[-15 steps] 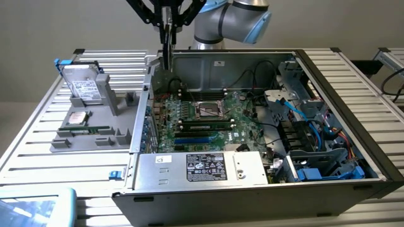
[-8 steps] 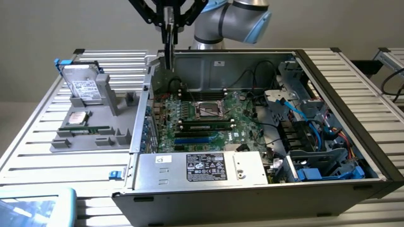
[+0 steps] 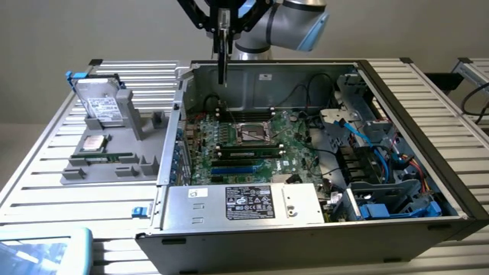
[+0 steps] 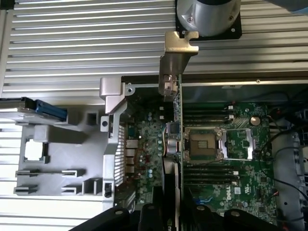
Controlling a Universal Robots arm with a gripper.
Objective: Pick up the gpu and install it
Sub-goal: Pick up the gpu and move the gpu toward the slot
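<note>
One tool (image 3: 221, 26) clamps the gpu (image 3: 221, 57) above the case's (image 3: 275, 69) back edge; any tilt could jam it against the motherboard (image 3: 252, 137).

The gpu (image 3: 222, 63) was dark, almost black, with a thin green edge and a shiny silver end plate. The gripper (image 3: 221, 23) was black. The arm (image 3: 294, 23) was grey with a light blue cap. The motherboard (image 3: 256, 134) was green with black and blue slots. The case (image 3: 252, 86) was grey. The power box (image 3: 229, 203) was silver with a black label. The cables (image 3: 365, 140) were black, blue, red and yellow. The tray (image 3: 114, 169) was grey. The table (image 3: 46, 189) was silver with straight stripes.
</note>
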